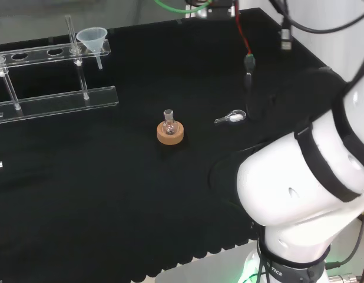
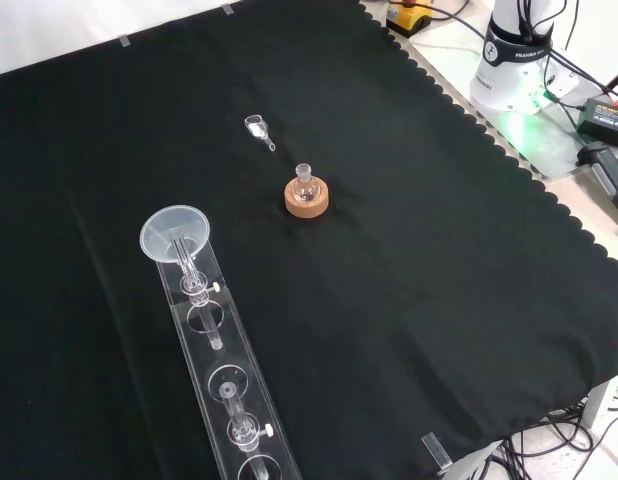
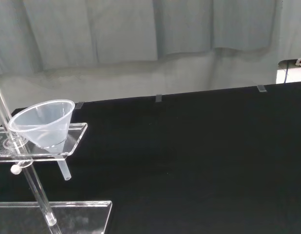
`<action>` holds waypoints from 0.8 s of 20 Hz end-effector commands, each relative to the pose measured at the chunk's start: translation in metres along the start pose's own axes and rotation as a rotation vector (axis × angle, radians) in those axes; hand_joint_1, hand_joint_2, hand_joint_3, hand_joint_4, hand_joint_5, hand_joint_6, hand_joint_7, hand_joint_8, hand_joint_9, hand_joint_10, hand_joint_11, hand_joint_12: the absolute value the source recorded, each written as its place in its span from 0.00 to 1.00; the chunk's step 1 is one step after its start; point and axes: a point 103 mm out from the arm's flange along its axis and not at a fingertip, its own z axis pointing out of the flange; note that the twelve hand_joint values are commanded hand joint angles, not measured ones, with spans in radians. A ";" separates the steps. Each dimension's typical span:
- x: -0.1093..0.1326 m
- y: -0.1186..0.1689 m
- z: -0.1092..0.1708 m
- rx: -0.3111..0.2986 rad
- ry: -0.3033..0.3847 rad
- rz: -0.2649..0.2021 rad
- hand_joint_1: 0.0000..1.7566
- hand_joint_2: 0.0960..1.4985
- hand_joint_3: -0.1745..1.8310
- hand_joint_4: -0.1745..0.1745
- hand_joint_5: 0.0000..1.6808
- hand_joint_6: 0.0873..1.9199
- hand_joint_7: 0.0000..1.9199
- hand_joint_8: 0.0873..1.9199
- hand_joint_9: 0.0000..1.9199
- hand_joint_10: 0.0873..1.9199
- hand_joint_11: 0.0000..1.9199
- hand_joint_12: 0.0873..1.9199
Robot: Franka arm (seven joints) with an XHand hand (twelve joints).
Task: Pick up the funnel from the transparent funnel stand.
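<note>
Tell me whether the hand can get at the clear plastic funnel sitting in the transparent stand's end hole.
Probably yes: the clear plastic funnel sits exposed at the transparent stand's end, and bare black cloth lies beside it.

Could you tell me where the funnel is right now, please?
The funnel sits in the end hole of the clear stand, upper left in the head view, well away from the small flask.

Matt black cloth over the tabletop [image 2: 439,250], scalloped at its edge. Clear, glossy plastic for the funnel stand [image 1: 58,100] and translucent, smooth plastic for the funnel [image 3: 43,124]. Rough tan cork for the ring [image 2: 307,200] under a small clear glass flask [image 1: 168,122], with glossy white casing on the arm [image 1: 305,183] at 4 o'clock in the head view.
</note>
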 end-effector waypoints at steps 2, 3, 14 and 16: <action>0.057 0.073 0.036 0.002 -0.027 -0.021 0.11 0.51 0.09 0.78 0.00 0.00 0.00 0.00 0.00 0.00 0.00 0.15; 0.061 0.077 0.041 0.010 -0.035 -0.025 0.11 0.51 0.09 0.77 0.00 0.00 0.00 0.00 0.00 0.00 0.00 0.15; 0.088 0.113 0.091 0.114 -0.074 -0.065 0.12 0.51 0.09 0.76 0.00 0.00 0.00 0.00 0.00 0.00 0.00 0.16; 0.092 0.119 0.104 0.136 -0.075 -0.063 0.12 0.51 0.09 0.76 0.00 0.00 0.00 0.00 0.00 0.00 0.00 0.16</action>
